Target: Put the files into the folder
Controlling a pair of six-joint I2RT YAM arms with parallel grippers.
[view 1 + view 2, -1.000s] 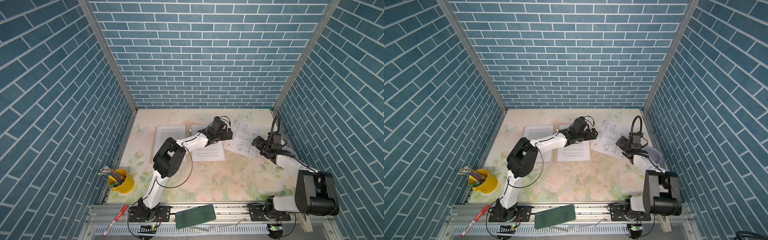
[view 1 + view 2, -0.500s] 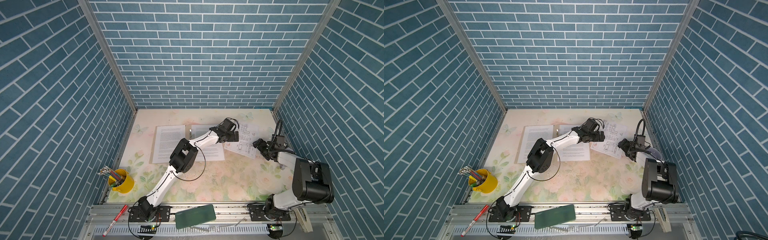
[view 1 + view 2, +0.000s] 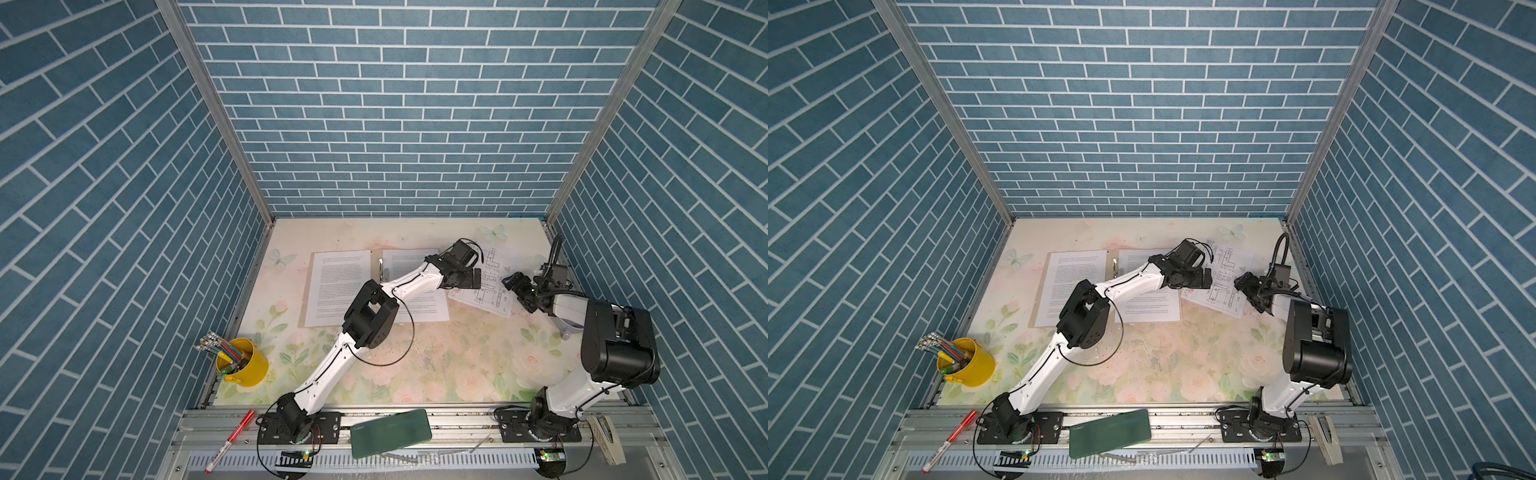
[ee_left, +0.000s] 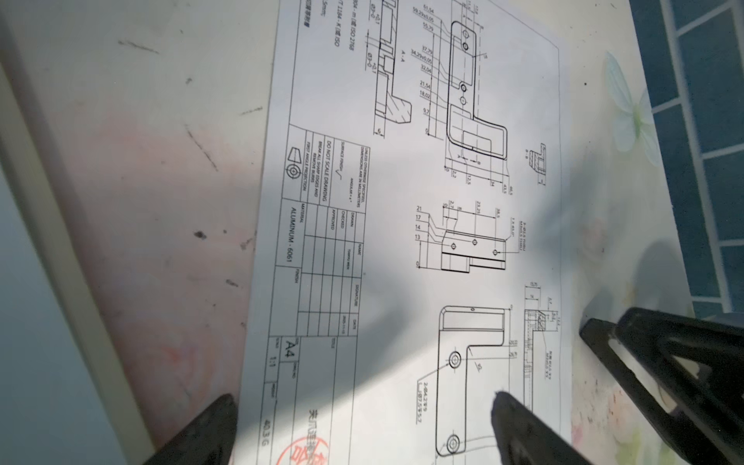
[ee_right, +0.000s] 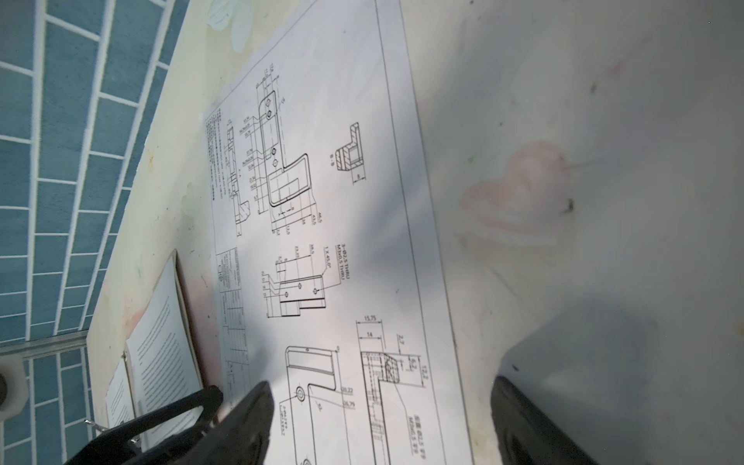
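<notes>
The tan folder (image 3: 303,316) lies open at the back left of the table, its metal clip (image 3: 382,268) on the spine. Two files with dense text lie on it, one on each half (image 3: 338,286) (image 3: 415,307). The third file, a sheet of line diagrams (image 3: 488,286) (image 4: 402,201) (image 5: 322,241), lies flat on the table just right of the folder. My left gripper (image 3: 477,278) (image 4: 362,406) hovers open over that sheet's folder-side edge. My right gripper (image 3: 515,291) (image 5: 382,402) stands open astride its opposite edge. Neither holds anything.
A yellow cup of pens (image 3: 243,368) stands at the front left. On the front rail lie a red marker (image 3: 230,440) and a dark green case (image 3: 390,432). Blue brick walls close in the table on three sides, and the right wall is close behind my right arm.
My left arm has stretched a little to the right, lowering its gripper at the diagram sheet's folder-side edge. My right gripper stays at the sheet's edge while that arm's elbow has drawn in.
</notes>
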